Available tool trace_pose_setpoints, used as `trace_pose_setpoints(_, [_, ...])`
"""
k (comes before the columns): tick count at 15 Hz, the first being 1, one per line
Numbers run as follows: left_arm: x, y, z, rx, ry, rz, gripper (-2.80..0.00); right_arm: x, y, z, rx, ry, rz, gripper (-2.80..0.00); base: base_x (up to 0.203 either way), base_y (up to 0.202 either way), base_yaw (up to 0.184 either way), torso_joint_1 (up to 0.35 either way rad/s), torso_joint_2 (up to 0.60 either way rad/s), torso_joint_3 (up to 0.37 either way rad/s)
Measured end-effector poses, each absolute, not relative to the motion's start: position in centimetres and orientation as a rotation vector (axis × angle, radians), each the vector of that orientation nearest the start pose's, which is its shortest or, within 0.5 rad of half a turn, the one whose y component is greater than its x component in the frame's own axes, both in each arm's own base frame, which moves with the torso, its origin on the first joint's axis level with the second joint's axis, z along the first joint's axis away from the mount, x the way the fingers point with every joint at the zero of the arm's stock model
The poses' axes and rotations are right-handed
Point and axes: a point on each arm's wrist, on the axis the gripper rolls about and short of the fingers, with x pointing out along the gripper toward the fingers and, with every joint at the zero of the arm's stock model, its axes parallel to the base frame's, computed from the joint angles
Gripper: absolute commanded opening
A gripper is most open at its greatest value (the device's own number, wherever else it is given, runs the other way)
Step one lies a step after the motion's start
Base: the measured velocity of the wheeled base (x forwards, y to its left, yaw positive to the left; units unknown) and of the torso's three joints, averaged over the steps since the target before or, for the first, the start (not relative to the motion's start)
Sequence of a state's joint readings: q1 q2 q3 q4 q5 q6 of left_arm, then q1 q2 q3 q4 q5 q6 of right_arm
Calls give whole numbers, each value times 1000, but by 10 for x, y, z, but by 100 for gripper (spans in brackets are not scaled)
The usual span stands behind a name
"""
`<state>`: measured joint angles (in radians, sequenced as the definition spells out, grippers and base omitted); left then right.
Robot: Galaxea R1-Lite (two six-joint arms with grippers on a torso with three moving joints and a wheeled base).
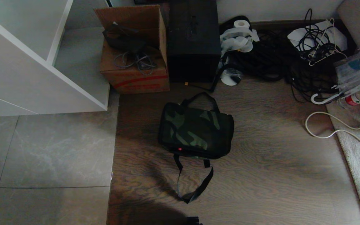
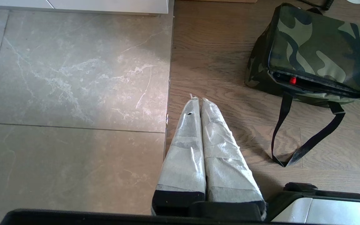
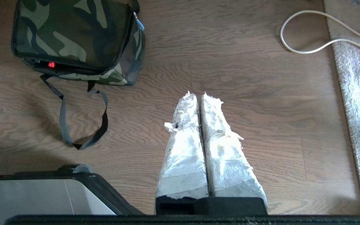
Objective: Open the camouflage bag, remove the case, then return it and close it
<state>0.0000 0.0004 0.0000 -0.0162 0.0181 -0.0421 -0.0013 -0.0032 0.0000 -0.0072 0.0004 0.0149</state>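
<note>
Lying shut, camouflage bag [image 1: 195, 128], contents hidden, left claw [image 2: 197, 100] and right claw [image 3: 196, 94] closed, empty.

Wooden plank floor [image 1: 261, 162], meeting grey stone tiles [image 1: 48, 150] at 9 o'clock. At centre lies the camouflage bag [image 1: 195, 129], flat, one black strap handle [image 1: 195, 184] trailing toward 6 o'clock. At 12 o'clock stand a brown cardboard box [image 1: 134, 62] and, just beside it, a bulky black box [image 1: 194, 40]. Toward 1 to 2 o'clock, a tangle of black cables [image 1: 295, 62]. At 3 o'clock, a white cord [image 1: 327, 135] loops onto a pale rug [image 1: 359, 168].
</note>
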Motion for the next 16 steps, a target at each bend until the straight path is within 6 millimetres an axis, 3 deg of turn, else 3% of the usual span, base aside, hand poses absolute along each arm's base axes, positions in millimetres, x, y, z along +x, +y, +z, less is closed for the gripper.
trace_pose_setpoints(16, [-23, 0, 77, -44, -17, 18, -280, -23, 0, 76, 15, -10, 0, -280, 0, 0, 0, 2, 3, 189])
